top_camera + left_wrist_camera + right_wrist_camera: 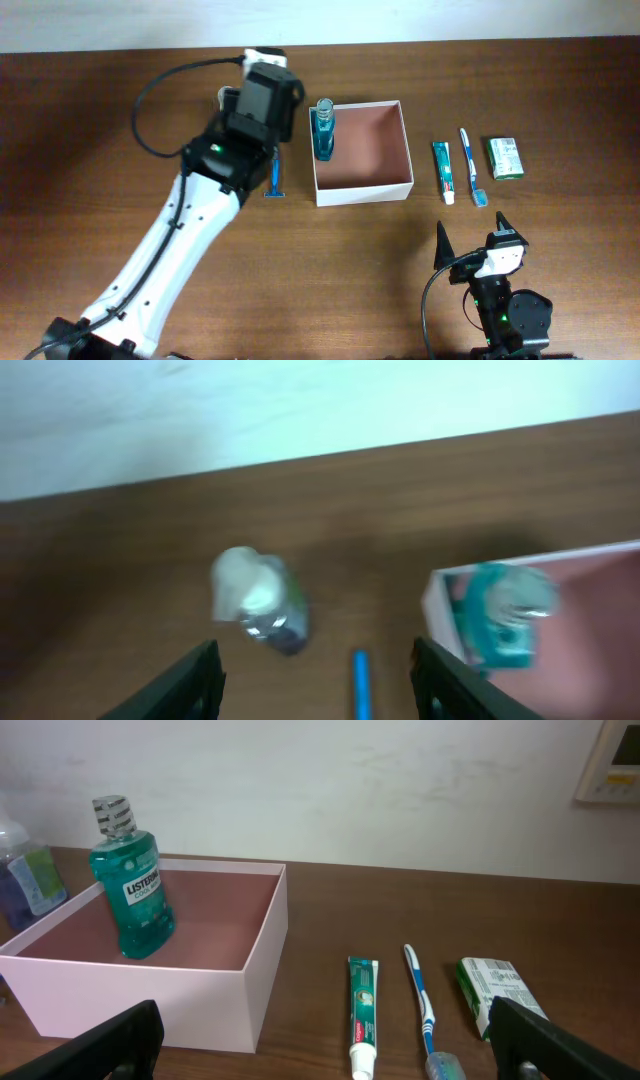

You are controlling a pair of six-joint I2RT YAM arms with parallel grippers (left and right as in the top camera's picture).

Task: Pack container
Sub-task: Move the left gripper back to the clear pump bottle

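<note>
The square white-walled container (365,189) with a reddish-brown inside sits mid-table, a teal plastic mouthwash bottle (323,132) upright in its far-left corner, likely sparing room; left gripper (312,660) and right gripper (325,1015) both gape empty

The overhead camera looks down at a slant on the table (100,120) from well above, with the container (363,189) in the upper middle of the frame.

The left wrist camera hangs close over the far side, tilted down toward the wall. It is blurred, with the left gripper (313,660) at the bottom edge and the container (437,610) at right.

The right wrist camera sits low, near table level, and faces the wall. The right gripper (322,1015) fills the bottom corners and the container (150,1005) is at left.

All three views share the container and the mouthwash bottle (323,135) (505,615) (132,890) in it.
</note>
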